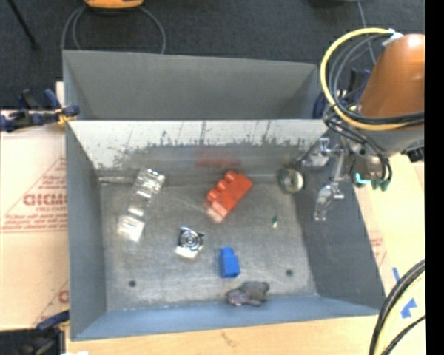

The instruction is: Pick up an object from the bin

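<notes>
Above the bin's [192, 87] right slope hangs the claw [324, 198], grip state untellable; centring squarely over the red block [228, 193] seems wisest.

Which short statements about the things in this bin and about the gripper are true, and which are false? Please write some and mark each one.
1. The red block lies near the middle of the bin. True.
2. The blue block is stacked on the red block. False: it lies apart from it, lower in the view.
3. The gripper is at the bin's right side. True.
4. The gripper holds the clear plastic piece. False: that piece lies on the floor at the left, far from the gripper.
5. The grey lump lies by the far wall. False: it lies by the near wall.
</notes>
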Action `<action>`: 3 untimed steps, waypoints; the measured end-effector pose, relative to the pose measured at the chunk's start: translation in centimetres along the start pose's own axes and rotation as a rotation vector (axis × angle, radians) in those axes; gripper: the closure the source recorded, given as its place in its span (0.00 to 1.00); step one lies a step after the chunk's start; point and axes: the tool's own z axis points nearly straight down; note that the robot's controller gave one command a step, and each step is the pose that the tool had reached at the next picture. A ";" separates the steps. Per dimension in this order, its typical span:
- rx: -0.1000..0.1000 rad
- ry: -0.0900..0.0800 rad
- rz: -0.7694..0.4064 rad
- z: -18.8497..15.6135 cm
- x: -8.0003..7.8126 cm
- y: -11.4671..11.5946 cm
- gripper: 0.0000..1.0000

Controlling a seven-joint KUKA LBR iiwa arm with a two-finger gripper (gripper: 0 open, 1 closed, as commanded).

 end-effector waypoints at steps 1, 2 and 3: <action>0.001 -0.012 -0.183 13.1 -5.5 6.8 0.00; -0.003 -0.017 -0.090 16.0 -6.9 12.7 0.00; -0.001 -0.024 -0.089 15.7 -7.0 12.4 1.00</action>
